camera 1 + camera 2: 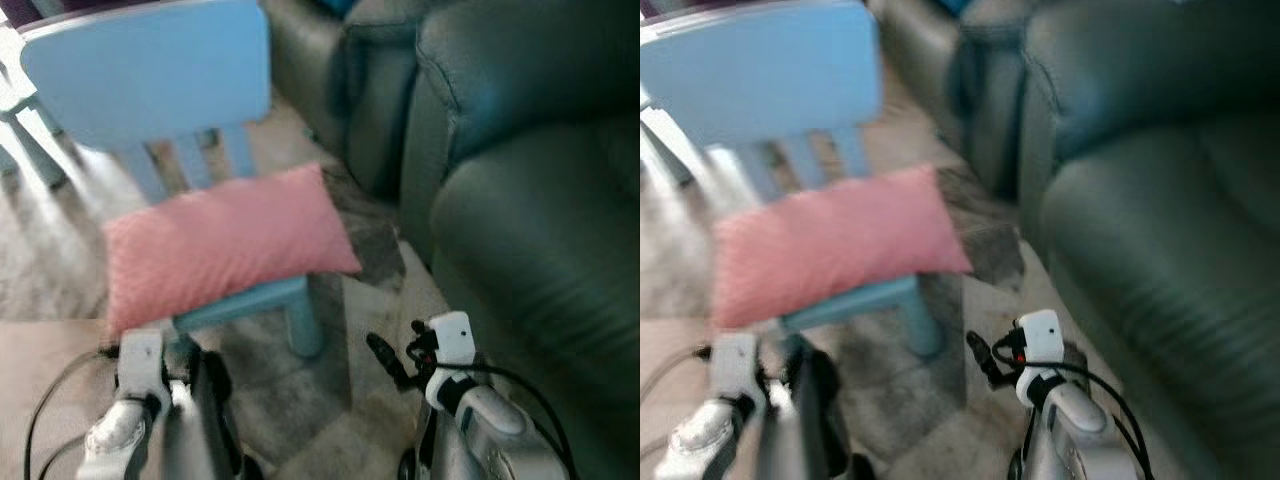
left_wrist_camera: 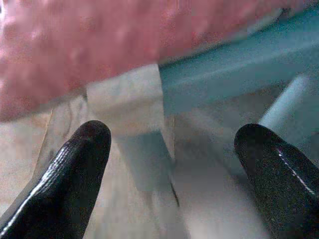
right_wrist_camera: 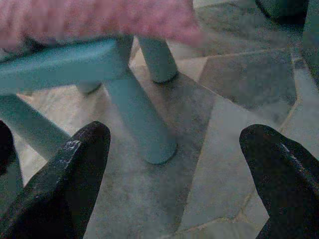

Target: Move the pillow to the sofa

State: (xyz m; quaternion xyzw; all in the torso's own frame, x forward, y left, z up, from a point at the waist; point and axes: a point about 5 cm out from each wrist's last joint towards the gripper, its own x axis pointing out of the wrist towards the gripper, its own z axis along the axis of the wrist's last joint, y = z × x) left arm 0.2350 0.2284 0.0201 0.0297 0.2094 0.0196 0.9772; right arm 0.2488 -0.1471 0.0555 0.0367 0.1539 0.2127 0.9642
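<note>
I see the dark green sofa [image 1: 530,200] on my right, the pink pillow [image 1: 225,240] lying on the blue chair [image 1: 150,70], and low before it the left end effector [image 2: 172,164] and right end effector [image 3: 174,169], both spread, holding nothing.

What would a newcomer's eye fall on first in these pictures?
First, the pink pillow lying across the seat of a small blue chair. To its right stands the big dark sofa. Low in front, the left gripper and right gripper are both open, below the pillow.
</note>
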